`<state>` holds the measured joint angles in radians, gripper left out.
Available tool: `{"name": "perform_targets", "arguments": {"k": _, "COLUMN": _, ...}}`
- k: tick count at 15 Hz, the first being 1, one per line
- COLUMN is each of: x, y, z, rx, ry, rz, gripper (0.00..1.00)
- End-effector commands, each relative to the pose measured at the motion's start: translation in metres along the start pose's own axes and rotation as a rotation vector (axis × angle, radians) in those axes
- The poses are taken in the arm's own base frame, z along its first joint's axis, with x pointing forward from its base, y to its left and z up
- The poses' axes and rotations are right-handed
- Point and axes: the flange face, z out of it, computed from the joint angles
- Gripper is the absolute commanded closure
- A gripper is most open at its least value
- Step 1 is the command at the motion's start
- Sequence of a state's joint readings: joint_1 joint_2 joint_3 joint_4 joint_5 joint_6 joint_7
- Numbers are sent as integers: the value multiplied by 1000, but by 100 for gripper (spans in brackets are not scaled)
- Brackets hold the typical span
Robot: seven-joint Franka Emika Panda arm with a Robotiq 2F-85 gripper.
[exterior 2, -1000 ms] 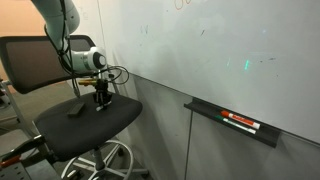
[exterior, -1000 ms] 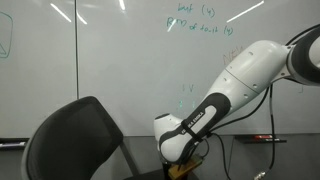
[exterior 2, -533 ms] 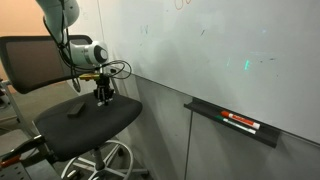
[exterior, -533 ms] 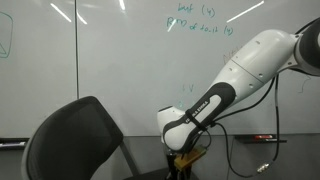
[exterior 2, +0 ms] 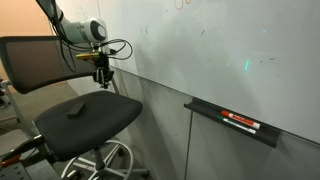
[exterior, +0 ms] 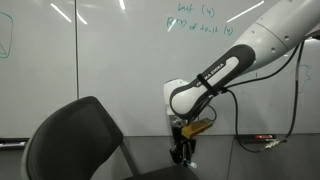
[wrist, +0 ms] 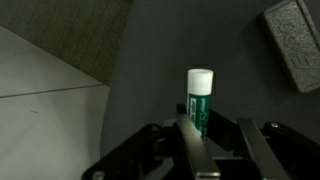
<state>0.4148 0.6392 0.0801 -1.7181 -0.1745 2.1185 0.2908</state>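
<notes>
Above the chair seat (exterior 2: pixel 105 122) the gripper (wrist: pixel 215 125) hangs clear of the cushion, its two fingers (wrist: pixel 190 140) drawn in narrow around one green marker (wrist: pixel 200 95) with a white cap. The marker's long axis runs in line with the fingers, cap end pointing down at the seat, and nothing touches its tip. On the seat lies one dark eraser (wrist: pixel 295 45), flat, well apart from the marker and off to one side of its tip. In an exterior view the eraser (exterior 2: pixel 75 110) sits near the middle of the seat, while the gripper (exterior 2: pixel 103 78) hangs over the seat's edge nearest the whiteboard (exterior 2: pixel 220 50). Only one arm works here, and there is one chair. Beyond the seat, along the whiteboard, one tray (exterior 2: pixel 235 124) holds two pens.
</notes>
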Motion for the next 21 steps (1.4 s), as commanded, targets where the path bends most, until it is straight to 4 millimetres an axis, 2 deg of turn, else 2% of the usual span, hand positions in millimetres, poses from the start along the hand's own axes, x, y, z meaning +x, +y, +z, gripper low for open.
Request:
{"name": "perform_targets", "arguments": {"k": 1, "x": -36, "y": 21, "z": -43, "rx": 7, "ry": -11, "rz": -7, "gripper": 90}}
{"name": "perform_targets", "arguments": {"k": 4, "x": -56, "y": 40, "z": -63, "rx": -14, "ry": -16, "rz": 2, "gripper": 90}}
{"name": "perform_targets", "arguments": {"k": 9, "x": -70, "y": 93, "z": -92, "rx": -55, "ry": 21, "rz": 61, "gripper": 90}}
{"name": "perform_targets", "arguments": {"k": 17, "x": -60, "y": 186, "z": -137, "rx": -145, "ry": 142, "rz": 145, "gripper": 90}}
{"name": "perform_targets", "arguments": {"k": 21, "x": -46, "y": 220, "z": -160, "rx": -200, "ry": 220, "rz": 165, "gripper": 90}}
